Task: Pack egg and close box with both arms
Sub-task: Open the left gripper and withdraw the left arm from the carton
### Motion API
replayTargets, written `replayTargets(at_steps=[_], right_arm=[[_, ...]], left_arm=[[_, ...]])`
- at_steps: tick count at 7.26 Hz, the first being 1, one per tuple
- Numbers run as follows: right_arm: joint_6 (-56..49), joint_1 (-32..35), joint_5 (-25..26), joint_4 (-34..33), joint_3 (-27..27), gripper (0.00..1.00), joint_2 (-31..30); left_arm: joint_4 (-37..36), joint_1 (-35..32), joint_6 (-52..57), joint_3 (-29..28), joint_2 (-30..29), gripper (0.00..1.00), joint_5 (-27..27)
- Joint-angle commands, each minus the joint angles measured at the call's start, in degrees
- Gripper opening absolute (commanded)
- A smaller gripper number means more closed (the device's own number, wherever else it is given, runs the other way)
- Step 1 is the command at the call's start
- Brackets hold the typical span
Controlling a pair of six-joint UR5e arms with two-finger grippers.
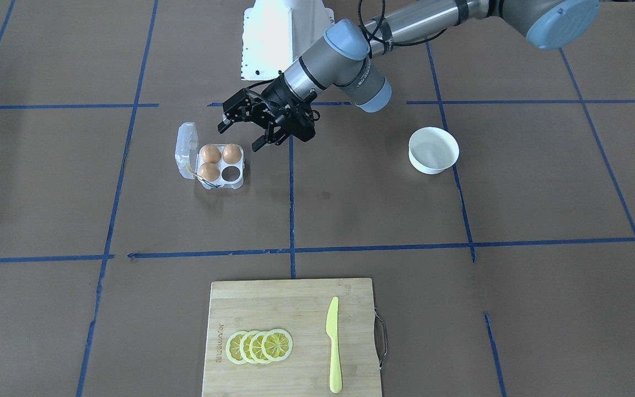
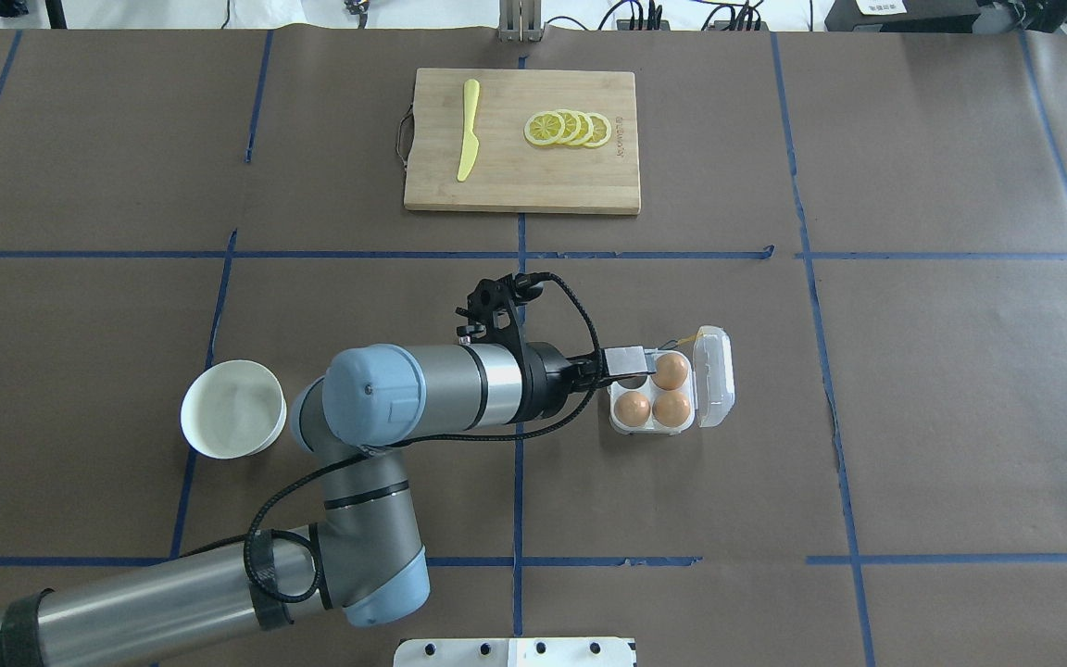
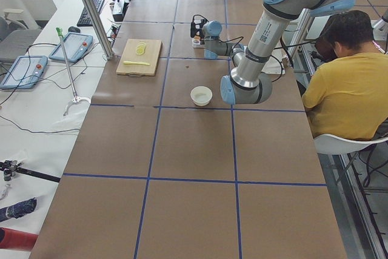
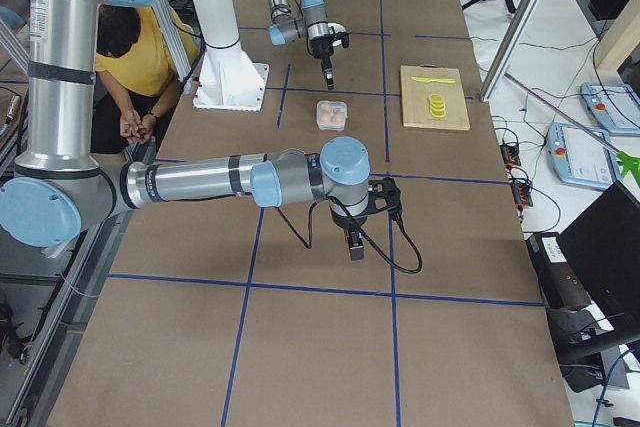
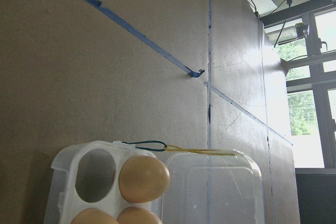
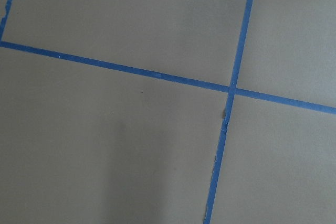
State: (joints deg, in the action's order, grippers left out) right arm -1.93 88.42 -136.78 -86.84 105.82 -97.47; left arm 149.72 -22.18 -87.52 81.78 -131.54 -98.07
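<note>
- Front-facing view: the small clear plastic four-cup box (image 1: 221, 164) sits on the brown paper-covered worktop (image 1: 350, 209). Three smooth orange-brown eggs (image 1: 210, 154) are seated in it and one cup (image 1: 231, 173) is bare. Its hinged clear lid (image 1: 187, 148) is folded back open. The black two-finger left gripper (image 1: 238, 139) hovers just beside the box, jaws wide and holding nothing. The round white bowl (image 1: 431, 165) looks empty (no loose egg shows anywhere).
- Overhead view: the left gripper hangs over the box's edge, by the bare cup.
- Right-side view: the right gripper (image 4: 354, 243) hangs over the worktop, well apart from the box. It is wide open.
- Left wrist view: the lid is plainly unlatched.
- Judgement: the packing seems finished. Closing the lid, a job for both grippers, is not yet begun.
</note>
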Motion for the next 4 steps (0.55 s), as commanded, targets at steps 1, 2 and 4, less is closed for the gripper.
replayTargets(at_steps=[1, 2, 4], right_arm=[[0.08, 0.00, -0.07, 0.00, 0.00, 1.00, -0.08], [0.09, 0.00, -0.07, -0.09, -0.09, 1.00, -0.09], [0.00, 0.00, 0.02, 0.00, -0.43, 1.00, -0.09]], left_arm=[[-19.11, -7.40, 11.18, 13.85, 6.96, 0.99, -11.31], [-28.25, -10.57, 16.46, 19.15, 9.43, 0.99, -12.40], [-38.42, -17.76, 32.85, 24.28, 15.04, 0.99, -12.41]])
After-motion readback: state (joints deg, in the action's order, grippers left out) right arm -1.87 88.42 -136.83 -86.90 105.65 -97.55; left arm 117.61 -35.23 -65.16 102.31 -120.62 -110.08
